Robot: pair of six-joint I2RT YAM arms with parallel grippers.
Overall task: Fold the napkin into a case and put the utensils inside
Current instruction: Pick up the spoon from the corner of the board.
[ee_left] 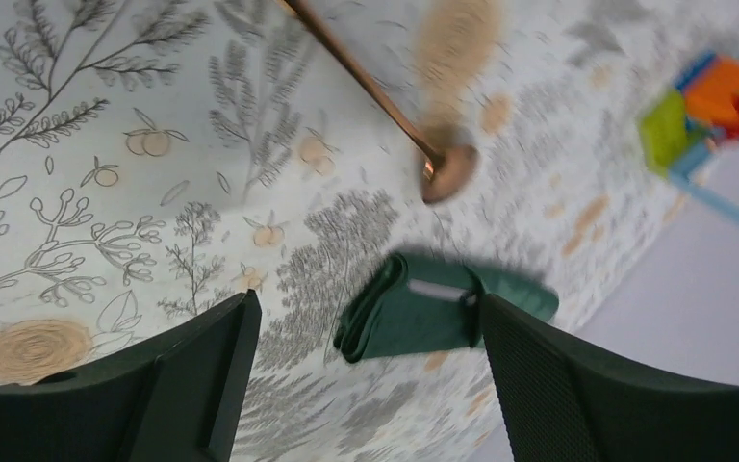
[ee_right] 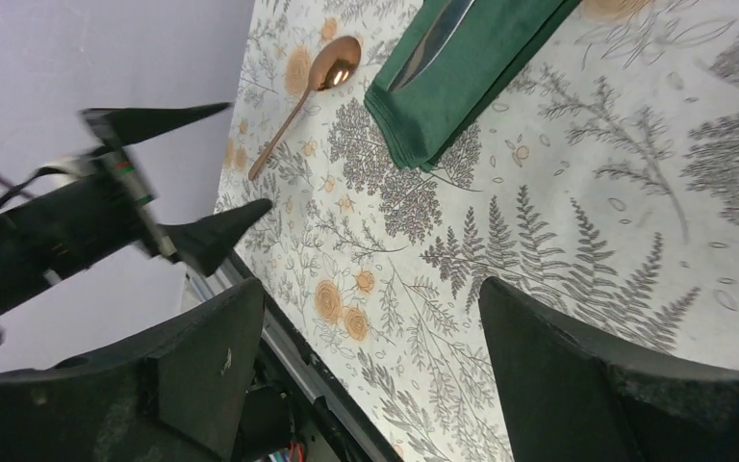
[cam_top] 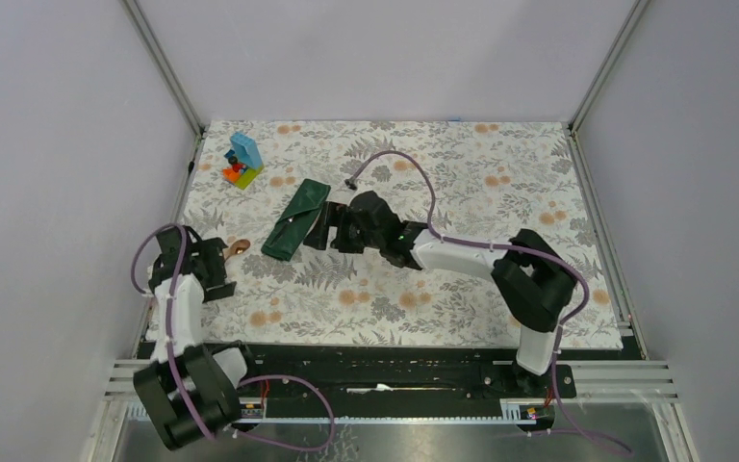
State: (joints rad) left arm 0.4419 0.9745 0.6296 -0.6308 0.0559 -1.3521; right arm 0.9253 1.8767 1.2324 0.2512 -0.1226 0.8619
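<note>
Case on table covering; spoon just left; block stack behind-left.

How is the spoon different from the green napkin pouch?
The spoon is thin, shiny and coppery; the napkin pouch is wide, dull and dark green. The spoon lies alone, while the pouch has another utensil tucked inside. Both rest on the flowery cloth.

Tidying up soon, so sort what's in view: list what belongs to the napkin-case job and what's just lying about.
Job: green napkin case; silvery utensil in its fold; copper spoon.
Lying about: toy block stack; floral table covering.
</note>
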